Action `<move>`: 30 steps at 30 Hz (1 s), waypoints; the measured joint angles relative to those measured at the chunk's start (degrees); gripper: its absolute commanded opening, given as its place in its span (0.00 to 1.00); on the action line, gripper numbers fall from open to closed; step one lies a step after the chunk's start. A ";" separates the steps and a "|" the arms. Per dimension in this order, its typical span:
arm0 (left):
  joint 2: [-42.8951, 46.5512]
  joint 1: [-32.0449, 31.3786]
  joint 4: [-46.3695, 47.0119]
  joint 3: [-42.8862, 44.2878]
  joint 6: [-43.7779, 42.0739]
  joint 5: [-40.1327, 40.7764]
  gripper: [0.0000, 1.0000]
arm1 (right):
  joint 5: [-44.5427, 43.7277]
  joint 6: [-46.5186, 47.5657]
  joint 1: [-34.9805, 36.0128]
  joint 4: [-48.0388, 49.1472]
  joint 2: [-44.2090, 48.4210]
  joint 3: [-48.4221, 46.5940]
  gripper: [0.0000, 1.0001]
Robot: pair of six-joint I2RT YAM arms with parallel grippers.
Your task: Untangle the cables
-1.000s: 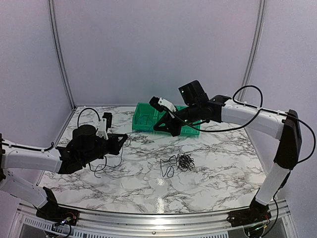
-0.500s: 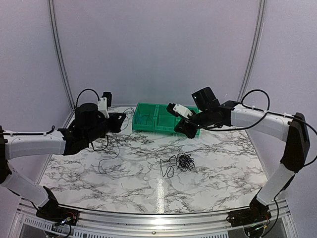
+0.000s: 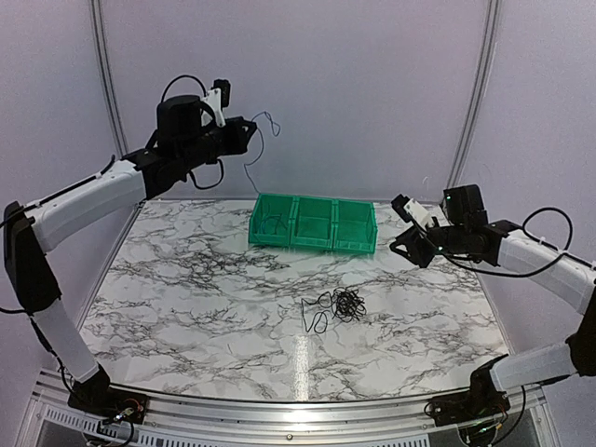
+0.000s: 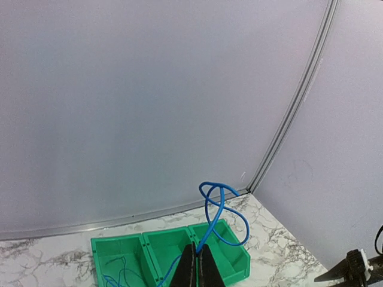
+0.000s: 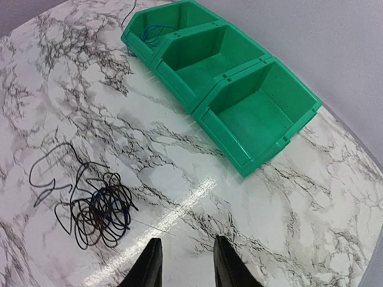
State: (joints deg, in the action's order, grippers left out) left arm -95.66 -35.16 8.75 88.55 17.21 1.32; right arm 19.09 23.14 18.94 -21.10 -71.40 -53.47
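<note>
The clump of cables [image 3: 340, 304] lies nearest to me on the marble table [image 3: 186, 307]. It is mostly black loops, with a little blue tucked inside, and nothing is touching it. A bit farther back on the right, my right gripper [image 5: 185, 263] hangs over the table. Its two fingers are spread apart with nothing between them. Behind the clump sits a green bin [image 3: 314, 240] with three boxes in a row. Some thin wire lies in its left box. High up is my left gripper [image 4: 197, 266]. Its fingers are squeezed tight on a blue cable [image 4: 216, 209], which curls in a loop past the tips and dangles above the bin's left end.
</note>
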 measured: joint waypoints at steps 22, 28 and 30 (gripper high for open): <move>-28.44 7.80 -4.85 34.21 1.25 -9.46 0.00 | 6.47 1.14 -7.98 5.68 2.86 9.18 0.39; -30.01 8.22 -2.73 31.12 4.90 -13.03 0.00 | 6.05 1.86 -7.98 5.75 1.42 9.22 0.40; -30.01 8.22 -1.60 30.23 6.03 -14.36 0.00 | 6.01 2.10 -7.98 5.75 0.90 9.22 0.40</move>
State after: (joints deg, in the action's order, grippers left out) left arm -125.67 -26.94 7.16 118.78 23.24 -13.04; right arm 25.10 25.23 10.96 -15.35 -70.50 -44.25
